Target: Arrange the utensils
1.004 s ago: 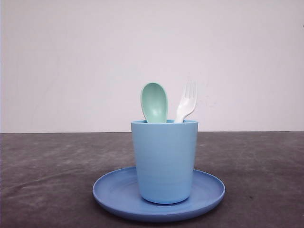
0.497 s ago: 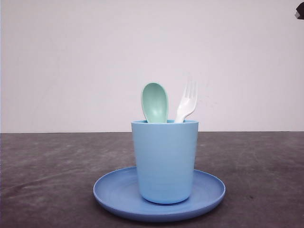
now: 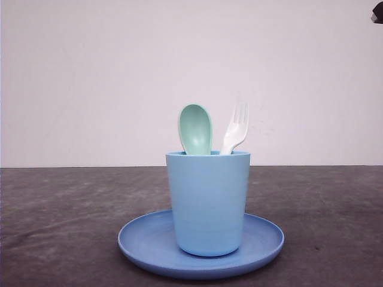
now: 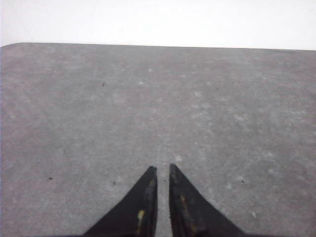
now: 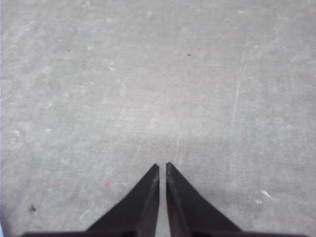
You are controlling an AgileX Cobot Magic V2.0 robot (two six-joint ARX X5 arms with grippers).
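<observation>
Since the frame a second back almost nothing had moved on my screen: a small dark corner had slid into the front view at about one o'clock, and the cup set sat a hair further right, likely camera jitter.

The pale mint-green plastic spoon with the oval bowl [image 3: 195,130] and the white four-tined plastic fork [image 3: 234,129] both stood heads-up in the light blue plastic cup [image 3: 207,203], the spoon at eleven o'clock of the rim and the fork at one o'clock, leaning outward. I judged they stood that way because the cup walls propped their handles. The cup itself sat on the round blue plate [image 3: 143,242], which rested on the dark grey desk [image 3: 60,209], so the set stayed together as one tidy stack.

My left tool [image 4: 163,170] had its fingers nearly together with only a slit between them, gripping nothing, above bare desk. My right tool [image 5: 162,166] was likewise closed to a slit and empty.

The handles were hidden inside the cup, so I could not tell how they crossed. The dark corner was cut off by the frame edge; I could not say what it was.
</observation>
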